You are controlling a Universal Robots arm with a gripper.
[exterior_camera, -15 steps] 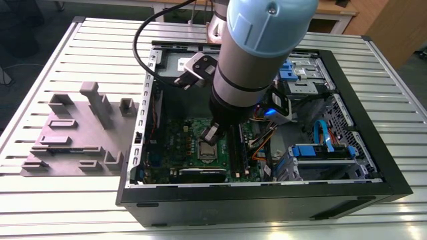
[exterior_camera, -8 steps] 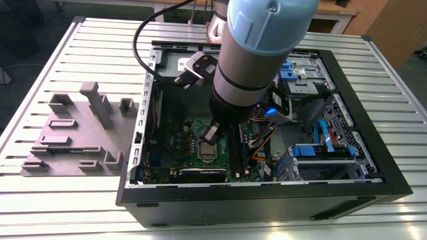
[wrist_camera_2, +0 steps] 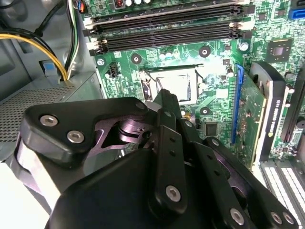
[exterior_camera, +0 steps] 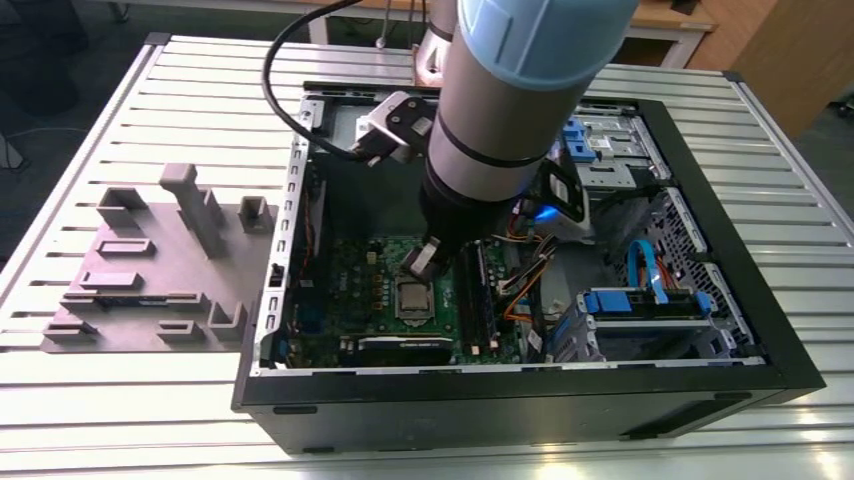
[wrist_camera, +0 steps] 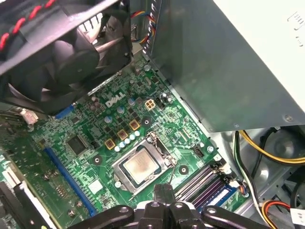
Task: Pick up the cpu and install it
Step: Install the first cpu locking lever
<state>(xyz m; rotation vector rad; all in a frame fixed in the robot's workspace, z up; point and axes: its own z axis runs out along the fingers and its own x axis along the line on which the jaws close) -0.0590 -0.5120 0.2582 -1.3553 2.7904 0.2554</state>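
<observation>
The flat, square, silver-grey cpu (wrist_camera: 141, 167) is sitting in its metal-framed socket on the green motherboard (wrist_camera: 90, 157); the black end effector (wrist_camera: 163, 191) is hovering above, fingers pinched together, holding nothing.

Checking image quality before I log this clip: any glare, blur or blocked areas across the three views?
Exterior view: evenly lit, the arm blocks the case middle. Second wrist view: the gripper body looms large, blocking the lower picture; the cpu is glared pale. First wrist view: sharp, the cpu in its socket shows clearly, dark fan shadows one corner.
</observation>
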